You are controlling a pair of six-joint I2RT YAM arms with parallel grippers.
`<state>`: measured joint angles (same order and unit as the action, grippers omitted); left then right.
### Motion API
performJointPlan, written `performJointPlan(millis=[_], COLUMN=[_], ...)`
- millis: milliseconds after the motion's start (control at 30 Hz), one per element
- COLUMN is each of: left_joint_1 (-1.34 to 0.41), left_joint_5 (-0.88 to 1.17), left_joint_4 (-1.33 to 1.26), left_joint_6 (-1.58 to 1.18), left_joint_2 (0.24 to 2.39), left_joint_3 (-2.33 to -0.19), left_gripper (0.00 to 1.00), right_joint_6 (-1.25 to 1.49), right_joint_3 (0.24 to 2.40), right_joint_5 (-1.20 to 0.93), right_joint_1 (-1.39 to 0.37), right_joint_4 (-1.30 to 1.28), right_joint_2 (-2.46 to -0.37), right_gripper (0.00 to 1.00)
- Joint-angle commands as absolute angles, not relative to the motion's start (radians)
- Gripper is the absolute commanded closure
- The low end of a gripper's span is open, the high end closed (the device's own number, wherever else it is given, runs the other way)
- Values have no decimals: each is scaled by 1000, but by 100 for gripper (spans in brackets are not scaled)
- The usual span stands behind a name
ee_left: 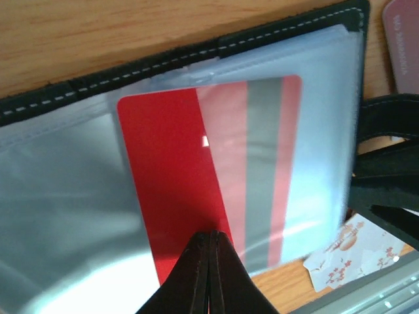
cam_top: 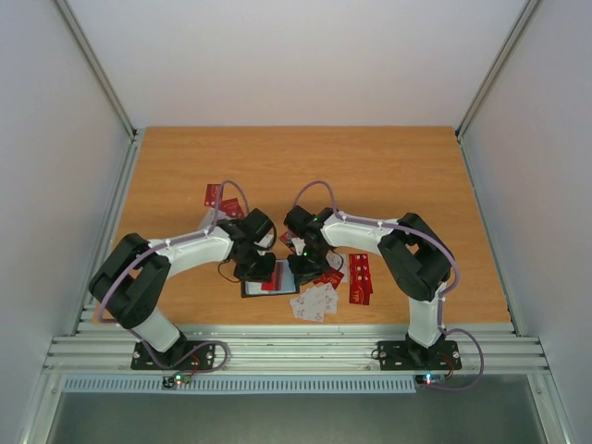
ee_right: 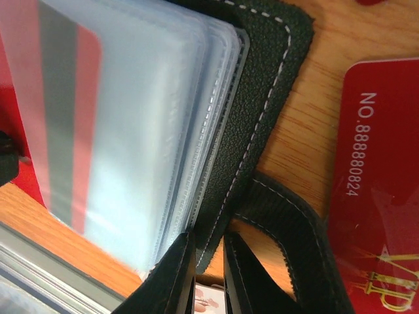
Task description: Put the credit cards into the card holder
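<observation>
Card holder: a black stitched card holder (cam_top: pixel 270 280) with clear plastic sleeves lies open on the wooden desk (cam_top: pixel 305 157), near its front edge, between both arms.
Red card: the left wrist view best shows a plain red plastic card (ee_left: pixel 170 190) partly under a sleeve, its left half uncovered.
Left jaws: the left gripper (ee_left: pixel 211 237) has its tips pressed together on that card's near edge; whether they nip it, I cannot tell.
Right jaws: the right gripper (ee_right: pixel 209 241) is narrow, clamping the holder's cover edge, which is clear only in the right wrist view.
Loose cards: a red VIP card (ee_right: pixel 376 183) lies just right of the holder; white patterned cards (cam_top: pixel 314 302) lie in front; more red cards (cam_top: pixel 223 198) lie far-left.
Edges: a ribbed metal rail (cam_top: pixel 296 344) borders the front; wood stretches back to pale walls.
</observation>
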<state>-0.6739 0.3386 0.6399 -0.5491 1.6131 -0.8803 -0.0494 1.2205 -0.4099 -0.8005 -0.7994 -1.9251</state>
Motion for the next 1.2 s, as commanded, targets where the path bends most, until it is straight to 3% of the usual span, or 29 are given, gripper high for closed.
performJointPlan(millis=[0,200,500,1167], left_joint_1=[-677,-669,-662,-662], left_joint_5=[345,225,292,418], left_joint_4=[622,731,685,565], left_joint_6=[-574,-557,-534,-553], left_joint_2=[1546,1446,1516,1625], left_joint_3=[-876,-890,-861,-876], left_gripper=[94,71,54,53], right_joint_6=[-32,-34,-43,-60], right_joint_3=[1220,1212,1215,1229], right_joint_5=[-418,-416,-418,-425], right_joint_1=[-811,-811,-811,-811], right_joint_4=[-773,-773,-776,-784], right_joint_2=[-1954,-1948,-1954,-1968], right_gripper=[86,86,86,86])
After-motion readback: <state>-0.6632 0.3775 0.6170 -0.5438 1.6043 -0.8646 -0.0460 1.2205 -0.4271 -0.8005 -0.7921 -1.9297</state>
